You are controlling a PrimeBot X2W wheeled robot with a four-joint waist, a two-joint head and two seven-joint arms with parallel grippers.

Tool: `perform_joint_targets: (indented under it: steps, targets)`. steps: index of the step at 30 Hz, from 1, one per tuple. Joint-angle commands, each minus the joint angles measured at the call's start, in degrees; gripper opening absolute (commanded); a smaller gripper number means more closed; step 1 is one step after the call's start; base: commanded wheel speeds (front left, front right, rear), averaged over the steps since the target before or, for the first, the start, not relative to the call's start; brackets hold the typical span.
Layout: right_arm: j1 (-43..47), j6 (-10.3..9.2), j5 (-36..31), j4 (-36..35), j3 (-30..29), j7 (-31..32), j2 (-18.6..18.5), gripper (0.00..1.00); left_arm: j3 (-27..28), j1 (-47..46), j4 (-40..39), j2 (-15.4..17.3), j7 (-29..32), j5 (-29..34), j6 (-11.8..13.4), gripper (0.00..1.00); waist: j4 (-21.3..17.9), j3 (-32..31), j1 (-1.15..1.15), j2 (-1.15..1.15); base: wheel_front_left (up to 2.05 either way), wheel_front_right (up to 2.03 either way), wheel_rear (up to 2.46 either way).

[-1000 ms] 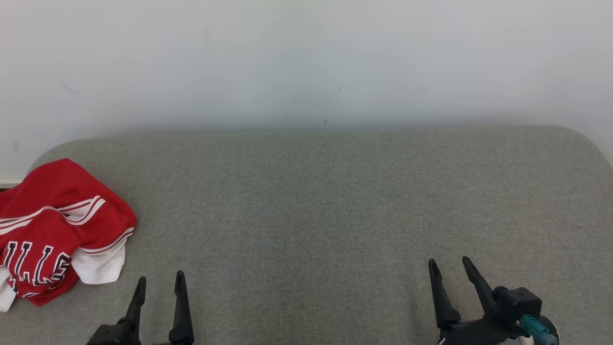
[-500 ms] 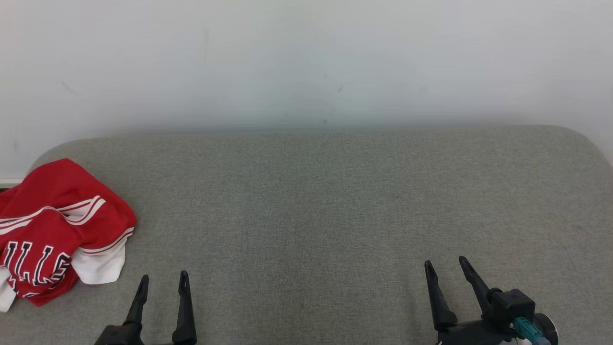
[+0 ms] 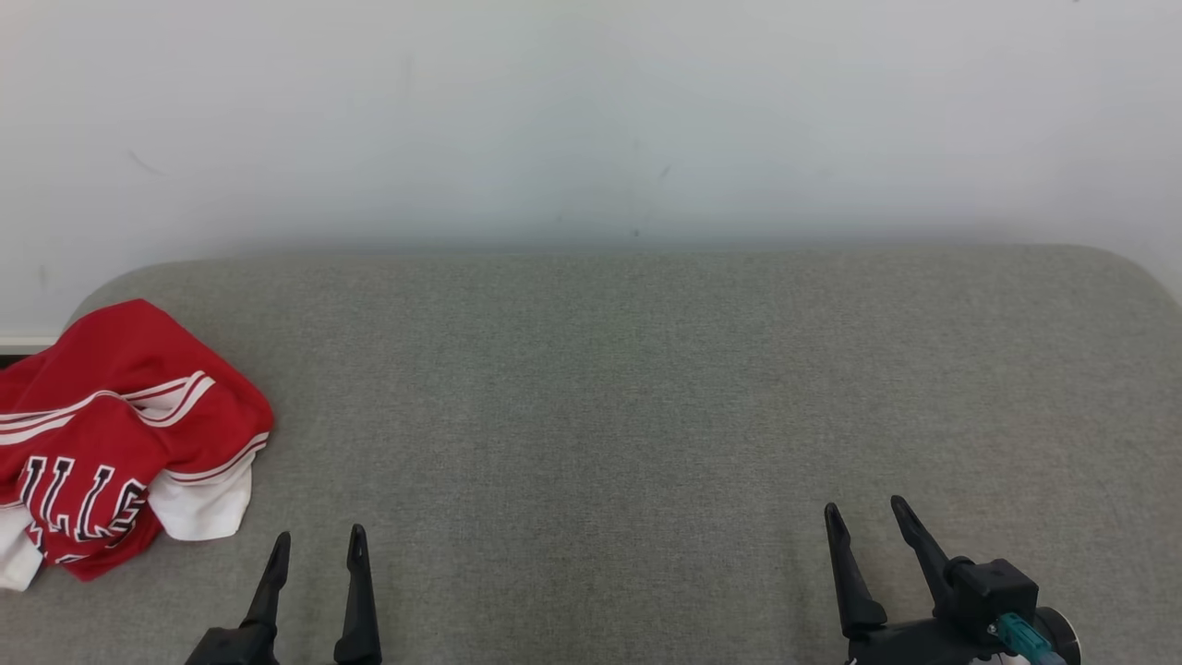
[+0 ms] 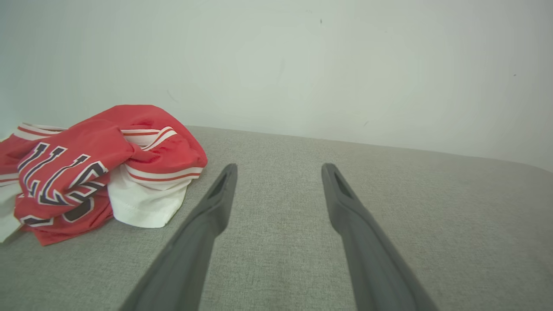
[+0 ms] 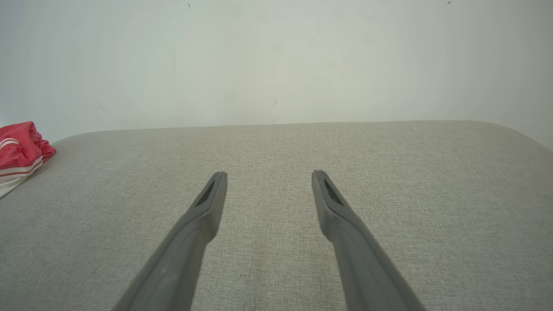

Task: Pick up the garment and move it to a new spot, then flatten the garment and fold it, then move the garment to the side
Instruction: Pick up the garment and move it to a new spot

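The garment [image 3: 120,443], a crumpled red jersey with white trim and red-and-white striped bands, lies heaped at the left end of the grey upholstered cushion [image 3: 646,388]. It sits just in front of the cushion's rounded back left corner. The left border of the head view cuts it off, so its full extent cannot be told.

Black block letters edged in white run across its front. Two L's can be read, with part of another letter on either side, and the rest is lost in the folds. In the left wrist view the garment [image 4: 86,172] shows from the side. There the same lettering is tilted and creased, and a white flap hangs out under a striped hem. The right wrist view catches a red and striped corner of the garment [image 5: 21,147] at its left border.

The left gripper [image 3: 319,534] hovers over the cushion's front edge just right of the garment, its fingers spread and nothing between them. Its own camera confirms the wide gap of the left gripper [image 4: 280,166]. The right gripper [image 3: 864,505] is well apart toward the front right, likewise spread wide and empty [image 5: 269,173]. A teal connector [image 3: 1016,635] sits on its body. The bottom border crops both grippers' bases. A plain pale wall [image 3: 591,111] with faint scuffs rises behind the cushion's back edge.
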Motion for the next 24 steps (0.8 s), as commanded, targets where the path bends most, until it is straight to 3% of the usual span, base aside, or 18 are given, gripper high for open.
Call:
perform_joint_targets:
  steps: [1,6,24]
  targets:
    - [0.66,-0.12,0.21,-0.21,-0.10,-0.17,-0.13,1.00,-0.11,0.10,0.04,0.30,-0.18,-0.26,0.14,1.00,0.53,0.00,0.00,0.00,0.00,0.00,0.00]
    - [1.10,-0.12,-0.13,-0.50,-0.32,-0.14,-0.12,1.00,-0.71,-0.35,0.09,0.30,-0.19,-0.59,0.43,1.00,3.44,-0.14,0.00,0.00,0.00,0.00,0.00]
    - [2.38,-0.12,2.10,-0.25,1.00,-0.57,-0.12,1.00,0.96,2.40,-0.14,0.28,-0.18,1.36,0.42,1.00,19.53,-1.64,0.00,0.00,0.00,0.00,0.00]
